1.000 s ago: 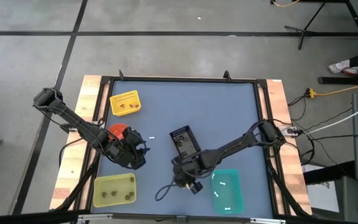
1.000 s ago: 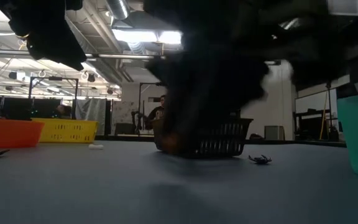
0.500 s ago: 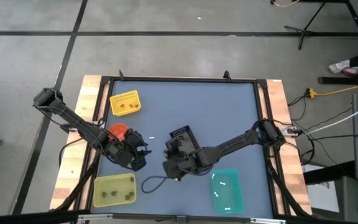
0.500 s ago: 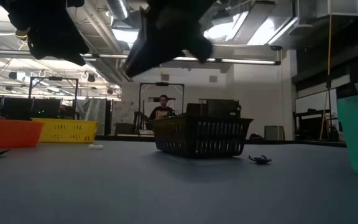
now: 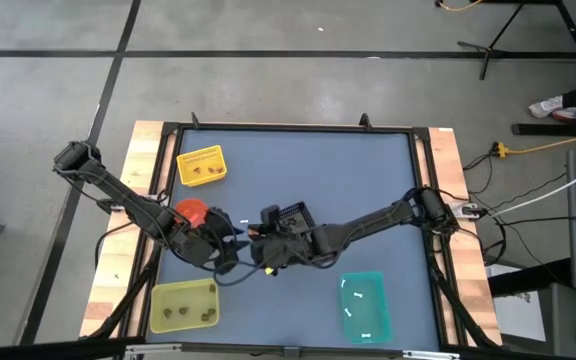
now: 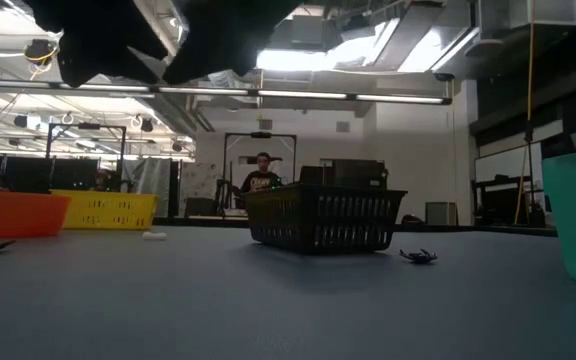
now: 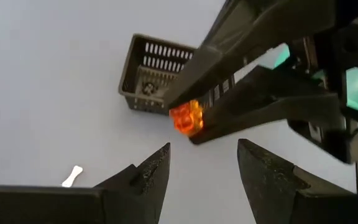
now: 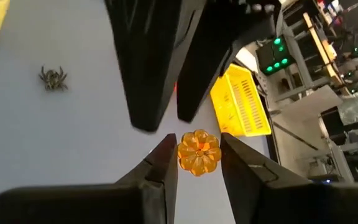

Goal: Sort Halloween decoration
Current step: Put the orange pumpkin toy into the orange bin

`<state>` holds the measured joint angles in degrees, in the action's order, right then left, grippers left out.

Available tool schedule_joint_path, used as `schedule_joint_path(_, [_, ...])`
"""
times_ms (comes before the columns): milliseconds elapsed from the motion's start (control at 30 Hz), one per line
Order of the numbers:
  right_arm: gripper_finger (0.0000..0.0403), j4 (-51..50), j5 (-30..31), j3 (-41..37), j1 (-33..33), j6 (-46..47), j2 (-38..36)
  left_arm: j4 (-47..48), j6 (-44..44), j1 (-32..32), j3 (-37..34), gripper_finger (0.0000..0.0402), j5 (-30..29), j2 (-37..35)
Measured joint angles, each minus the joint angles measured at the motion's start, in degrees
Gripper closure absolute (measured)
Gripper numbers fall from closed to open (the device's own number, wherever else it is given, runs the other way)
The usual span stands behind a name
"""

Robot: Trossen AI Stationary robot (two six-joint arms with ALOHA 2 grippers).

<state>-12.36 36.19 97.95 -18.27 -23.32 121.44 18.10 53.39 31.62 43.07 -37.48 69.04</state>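
Orange trinket (image 8: 199, 152) half-hidden between fingers (image 8: 160, 163)

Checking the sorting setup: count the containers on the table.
5: yellow basket far left; orange container, partly under the left arm; yellow-green tray near left; black basket mid-table; teal tray near right. None seems hidden.

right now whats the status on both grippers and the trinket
Right gripper shut on orange pumpkin trinket, held out to the left gripper. Left gripper open, waiting just short of it. Trinket between them.
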Motion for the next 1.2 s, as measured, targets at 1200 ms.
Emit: schedule_joint_path(1200, [0.0303,2.1,-4.7,0.0,-0.1,-12.0,-0.1,-0.2,0.0,0.0,0.0,0.023,-2.8,0.0])
